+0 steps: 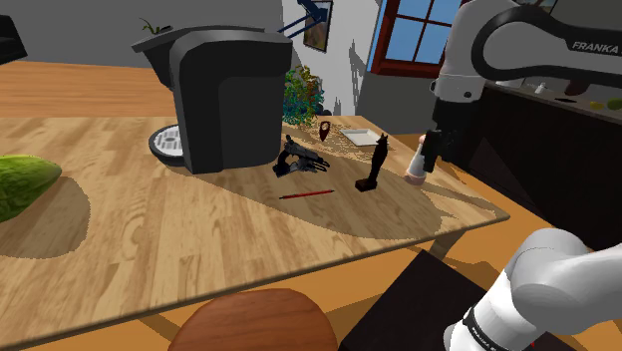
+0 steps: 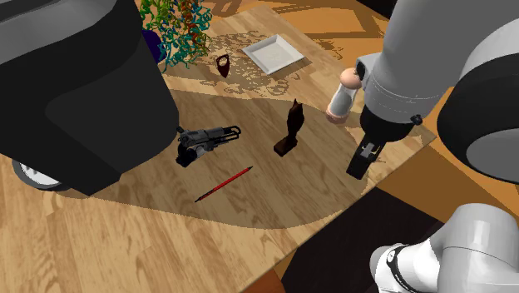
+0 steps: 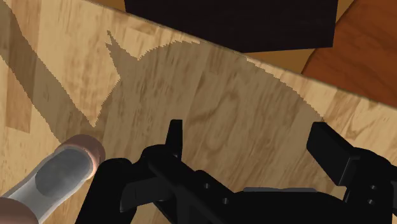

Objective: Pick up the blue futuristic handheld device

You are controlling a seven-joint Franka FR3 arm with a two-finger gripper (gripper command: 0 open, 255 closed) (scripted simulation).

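Shoulder view: hand [image 1: 436, 150] points down, released and empty, beside pale bottle [image 1: 416, 168]; dark statuette [image 1: 373, 165] separates it from dark handheld device [image 1: 299, 160].

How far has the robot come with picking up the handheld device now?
Nothing looks done: the dark handheld device lies on the table beside the coffee machine. In hand: the gripper hangs open and empty over bare wood near the table's edge, apart from the device. Left: reaching it, closing on it, lifting.
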